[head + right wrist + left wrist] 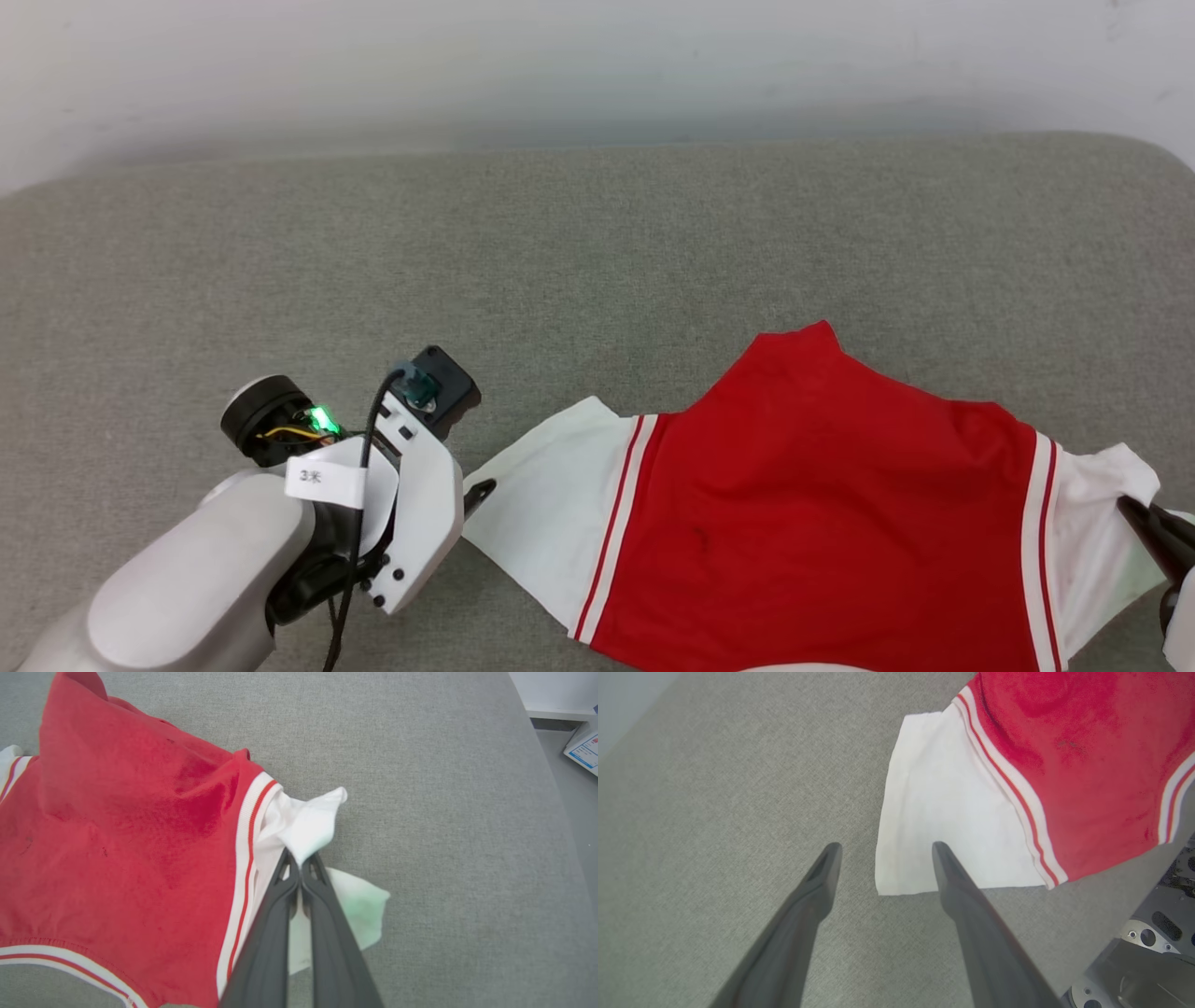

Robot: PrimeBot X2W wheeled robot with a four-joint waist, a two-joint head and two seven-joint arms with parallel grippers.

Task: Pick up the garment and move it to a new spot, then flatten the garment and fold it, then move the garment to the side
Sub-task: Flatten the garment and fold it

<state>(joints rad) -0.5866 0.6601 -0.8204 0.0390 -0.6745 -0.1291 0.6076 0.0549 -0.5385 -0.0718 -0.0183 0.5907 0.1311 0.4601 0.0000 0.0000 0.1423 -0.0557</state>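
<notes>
Two grippers flank the red shirt (822,523), which lies on a grey cushion (597,233) toward 5 o'clock in the head view. Its body is rumpled, with one red point pushed up toward 12 o'clock. A white sleeve trimmed in red and white stripes sticks out at each side.

At 8 o'clock in that view, the left gripper (886,846) hovers by the left sleeve (943,812). Its two dark fingers are spread wide and hold nothing. In the left wrist view, one fingertip (941,851) is over the sleeve's white cloth near its lower corner. The other fingertip is over bare cushion, at 9 o'clock of the sleeve. Whether the tip touches the cloth I cannot tell.

At 4 o'clock, on the frame's edge, the right gripper (295,858) has its fingers pressed together, pinching the right sleeve (310,821). The white cloth bunches into a peak just past the tips. More of that sleeve trails under the fingers toward 5 o'clock in the right wrist view.
</notes>
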